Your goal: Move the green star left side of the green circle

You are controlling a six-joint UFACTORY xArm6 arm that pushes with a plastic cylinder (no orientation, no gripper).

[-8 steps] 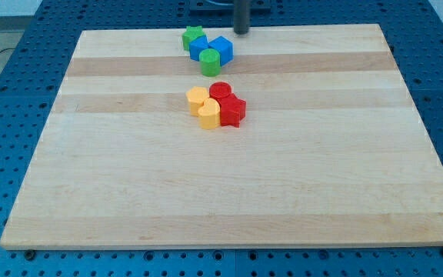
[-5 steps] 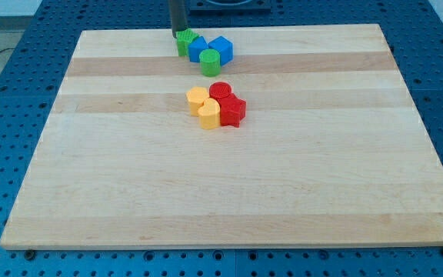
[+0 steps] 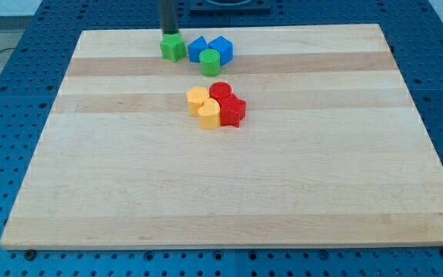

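Note:
The green star (image 3: pixel 173 48) lies near the board's top edge, up and to the left of the green circle (image 3: pixel 210 62), with a small gap to the blue blocks. My tip (image 3: pixel 168 34) stands right behind the star, at its top-left, touching or nearly touching it. The green circle sits just below two blue blocks, one triangular (image 3: pixel 199 50) and one cube-like (image 3: pixel 221 48).
Two yellow blocks (image 3: pixel 203 105) and two red blocks (image 3: pixel 228 104) sit clustered together below the green circle, near the board's middle. The wooden board (image 3: pixel 221 192) rests on a blue perforated table.
My tip moved from the view's right of the blue blocks to the left along the top edge. The green star has been pushed left, away from the blue blocks.

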